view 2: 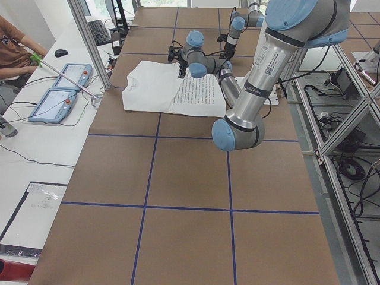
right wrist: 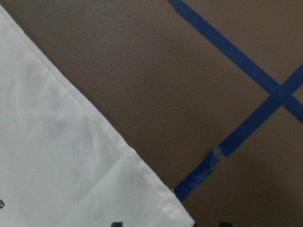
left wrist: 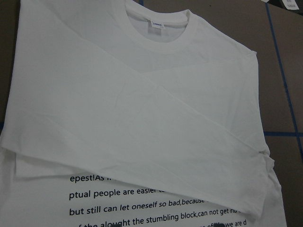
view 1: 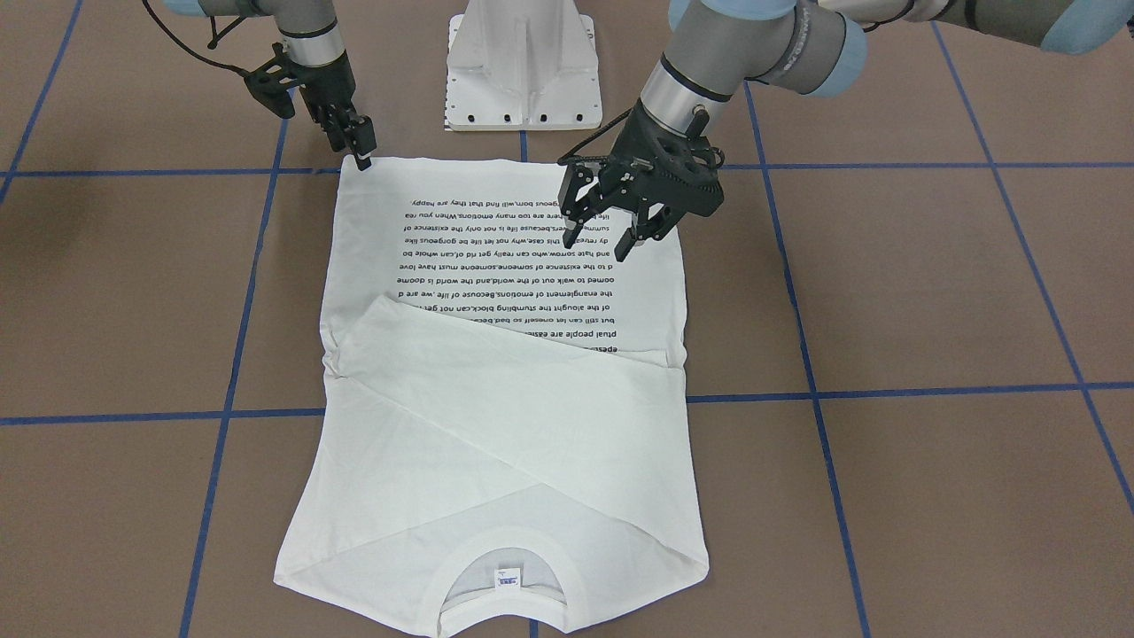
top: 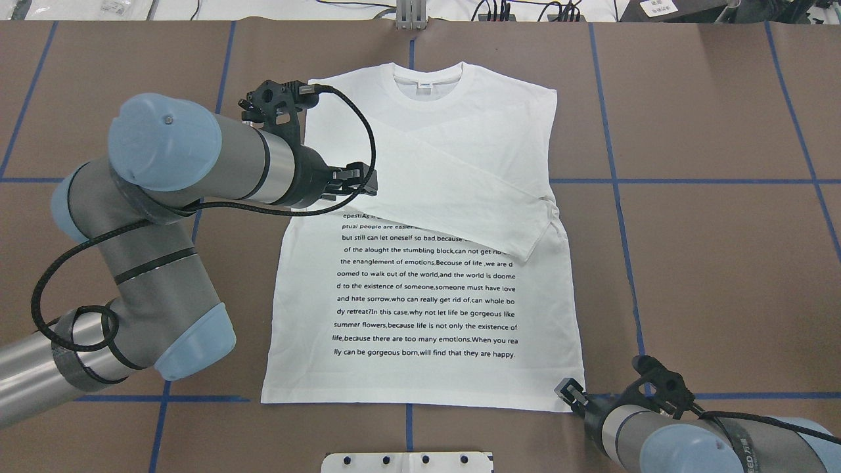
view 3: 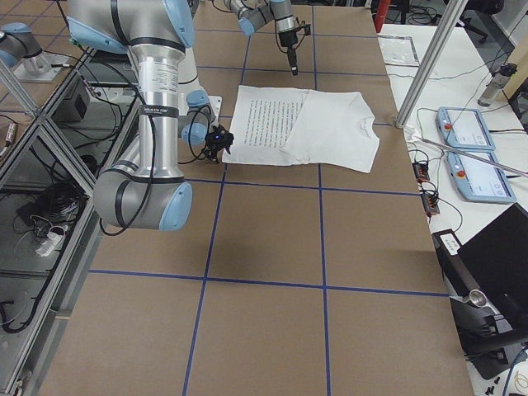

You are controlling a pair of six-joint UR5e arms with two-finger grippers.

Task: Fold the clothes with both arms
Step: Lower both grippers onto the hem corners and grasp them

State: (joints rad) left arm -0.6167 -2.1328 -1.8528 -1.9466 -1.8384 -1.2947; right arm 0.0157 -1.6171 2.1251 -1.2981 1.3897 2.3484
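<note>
The white long-sleeved T-shirt (view 1: 496,443) lies flat on the brown table, printed text up, collar (top: 427,85) away from the robot. Its sleeves are folded across the chest (left wrist: 142,118). My left gripper (view 1: 598,244) is open and empty. It hovers above the shirt's side near the folded sleeve (top: 368,180). My right gripper (view 1: 361,158) is low at the hem corner on the robot's right (top: 570,393). In the right wrist view the hem corner (right wrist: 156,198) lies between two fingertips that stand apart at the bottom edge.
The white pedestal base (view 1: 523,71) stands just behind the hem. Blue tape lines (top: 690,180) grid the brown table. Control tablets (view 2: 62,89) and an operator (view 2: 15,44) are beyond the table's far edge, with an aluminium post (view 3: 429,62) beside them.
</note>
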